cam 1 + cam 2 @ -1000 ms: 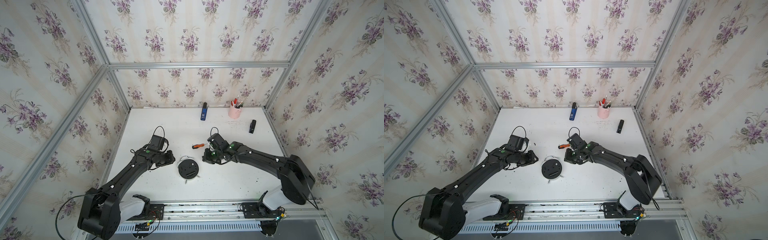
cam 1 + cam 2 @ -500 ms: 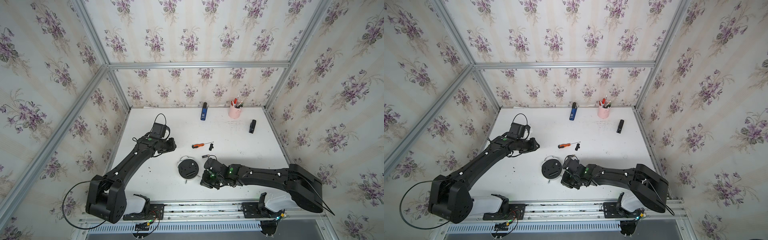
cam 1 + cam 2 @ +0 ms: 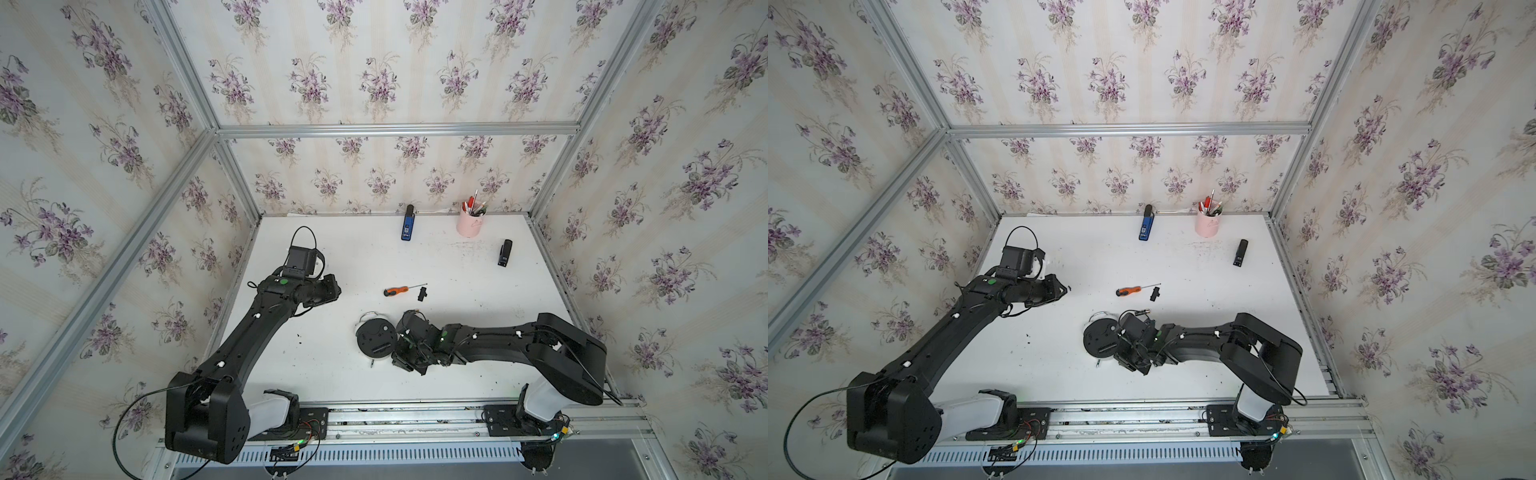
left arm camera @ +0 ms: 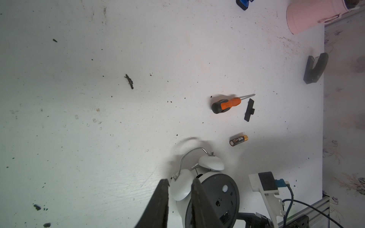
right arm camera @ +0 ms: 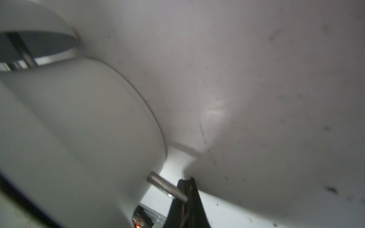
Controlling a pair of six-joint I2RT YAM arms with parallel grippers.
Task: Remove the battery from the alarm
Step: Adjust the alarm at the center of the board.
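The alarm lies face down on the white table, black back panel up; in the left wrist view the alarm shows its white bells and handle. The battery lies loose on the table beyond the bells, apart from the alarm. My left gripper hovers to the far left of the alarm, its jaws narrowly open and empty. My right gripper is low at the alarm's near right edge. It is shut, with nothing between the jaws, and its tip is against a metal foot.
An orange-and-black screwdriver and a small black cover piece lie beyond the alarm. At the back stand a blue device and a pink cup of pens; a black stapler-like block lies at the right.
My right arm swung from beside the screwdriver down to the alarm's near right side, still shut. My left gripper drew back from the alarm toward the far left.
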